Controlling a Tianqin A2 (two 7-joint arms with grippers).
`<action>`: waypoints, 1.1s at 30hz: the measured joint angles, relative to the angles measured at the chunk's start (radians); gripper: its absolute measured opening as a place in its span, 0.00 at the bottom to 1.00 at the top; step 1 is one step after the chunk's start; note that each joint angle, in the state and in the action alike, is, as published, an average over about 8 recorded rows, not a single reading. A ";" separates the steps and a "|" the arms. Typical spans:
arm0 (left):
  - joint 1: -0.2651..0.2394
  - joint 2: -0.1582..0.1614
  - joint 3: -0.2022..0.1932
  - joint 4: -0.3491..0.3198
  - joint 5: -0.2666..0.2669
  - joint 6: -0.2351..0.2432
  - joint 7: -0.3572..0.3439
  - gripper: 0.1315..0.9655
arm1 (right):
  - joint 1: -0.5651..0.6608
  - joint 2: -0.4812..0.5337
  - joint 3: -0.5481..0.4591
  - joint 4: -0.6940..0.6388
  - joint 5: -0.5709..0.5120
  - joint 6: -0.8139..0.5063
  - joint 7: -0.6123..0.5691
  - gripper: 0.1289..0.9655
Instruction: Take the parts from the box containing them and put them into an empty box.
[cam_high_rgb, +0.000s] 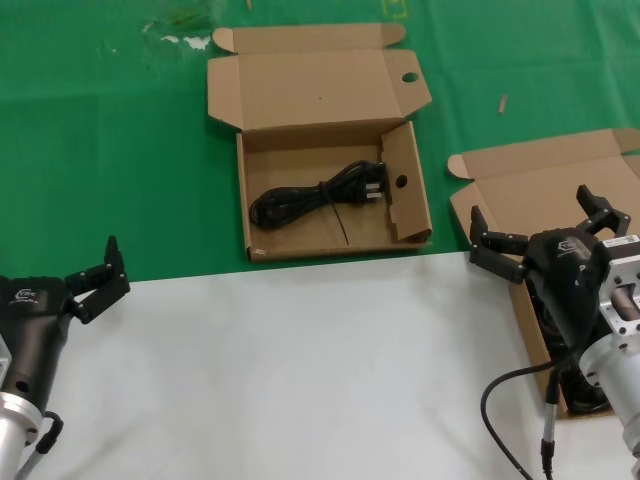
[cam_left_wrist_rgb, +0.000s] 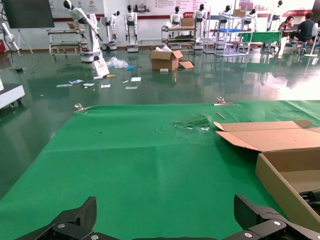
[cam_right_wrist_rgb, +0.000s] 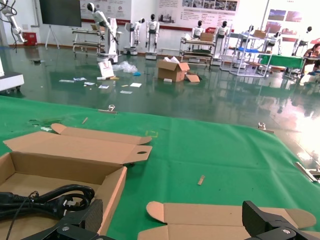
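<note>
Nearest the head camera, 2 black robot grippers sit at the lower corners, over a white sheet (cam_high_rgb: 300, 380) that covers the near part of the green table cloth (cam_high_rgb: 100, 150). The left gripper (cam_high_rgb: 95, 280) hovers at the sheet's far-left edge with its fingers spread and nothing between them. The right gripper (cam_high_rgb: 545, 235) hangs above a brown cardboard mailer box with a plain hinged lid (cam_high_rgb: 560, 170) at the right edge, fingers also spread wide and holding nothing.

A second brown cardboard mailer box, with round holes in its lid tab and inner flap (cam_high_rgb: 330, 80), lies open at the centre of the far side. Inside it rests 1 black power cable, coiled into a long tied bundle (cam_high_rgb: 315, 198), with its plug toward the robot's right. So 1 part appears already moved.

In the plain box, dark shapes show beneath the right gripper and arm (cam_high_rgb: 580, 385), most likely more cable bundles, though the arm hides most of them and their number cannot be told. The transfer therefore seems only begun, with the right gripper placed as if for the next pick. The 2 boxes stand apart.
</note>
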 joint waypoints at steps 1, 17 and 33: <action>0.000 0.000 0.000 0.000 0.000 0.000 0.000 1.00 | 0.000 0.000 0.000 0.000 0.000 0.000 0.000 1.00; 0.000 0.000 0.000 0.000 0.000 0.000 0.000 1.00 | 0.000 0.000 0.000 0.000 0.000 0.000 0.000 1.00; 0.000 0.000 0.000 0.000 0.000 0.000 0.000 1.00 | 0.000 0.000 0.000 0.000 0.000 0.000 0.000 1.00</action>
